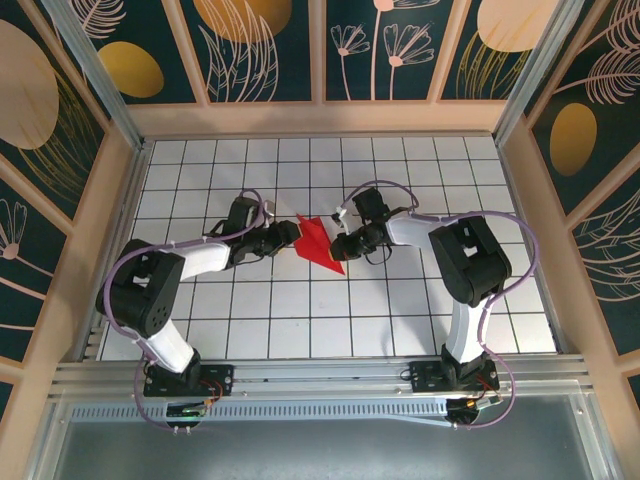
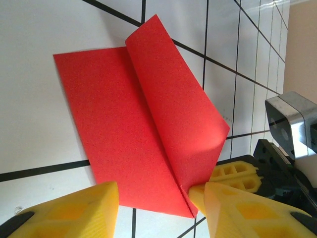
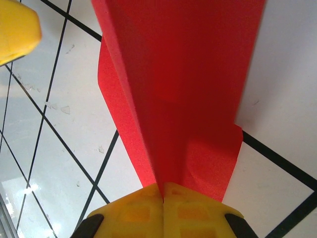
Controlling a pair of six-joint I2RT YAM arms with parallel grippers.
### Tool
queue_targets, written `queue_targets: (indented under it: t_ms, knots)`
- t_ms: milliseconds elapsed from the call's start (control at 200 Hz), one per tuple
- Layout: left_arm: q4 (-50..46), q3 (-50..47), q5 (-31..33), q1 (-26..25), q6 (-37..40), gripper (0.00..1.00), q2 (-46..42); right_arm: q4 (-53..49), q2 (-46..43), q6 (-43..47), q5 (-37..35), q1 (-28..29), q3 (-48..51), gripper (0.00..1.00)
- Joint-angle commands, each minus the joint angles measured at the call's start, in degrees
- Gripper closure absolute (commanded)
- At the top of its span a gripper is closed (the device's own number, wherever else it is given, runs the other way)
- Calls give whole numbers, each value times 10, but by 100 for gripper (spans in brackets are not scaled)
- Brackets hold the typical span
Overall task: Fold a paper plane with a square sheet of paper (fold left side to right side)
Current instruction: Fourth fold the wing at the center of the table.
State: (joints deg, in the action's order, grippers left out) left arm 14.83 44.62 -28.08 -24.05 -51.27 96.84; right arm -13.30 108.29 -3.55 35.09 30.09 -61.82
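On the white table with black grid lines (image 1: 400, 310), the left arm (image 1: 190, 262) and the right arm (image 1: 465, 255) both bend inward and low, and they meet near the middle. Between them lies the bright red sheet of thin paper (image 1: 315, 243) (image 2: 124, 124) (image 3: 188, 74), creased (one flap stands up from the fold). The right gripper (image 1: 340, 245) (image 3: 162, 187) has its yellow fingers pressed together and pinches the paper's end. The left gripper (image 1: 285, 238) (image 2: 156, 198) is released, with one finger at each side of the paper's near corner.

Lab cell, gridded table (image 1: 250, 320), panelled walls (image 1: 260, 50) (floral)

Red paper (image 2: 129, 129) — matt, fine-grained surf.
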Motion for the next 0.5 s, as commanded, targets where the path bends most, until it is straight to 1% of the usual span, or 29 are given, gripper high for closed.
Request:
queue_targets:
  t_ms: [0, 495]
  knots:
    - [24, 23, -9, -7, -11, 52, 18, 4, 7, -8, 17, 0, 1, 100]
    - [33, 82, -14, -28, -26, 53, 89, 6, 8, -12, 23, 0, 0, 100]
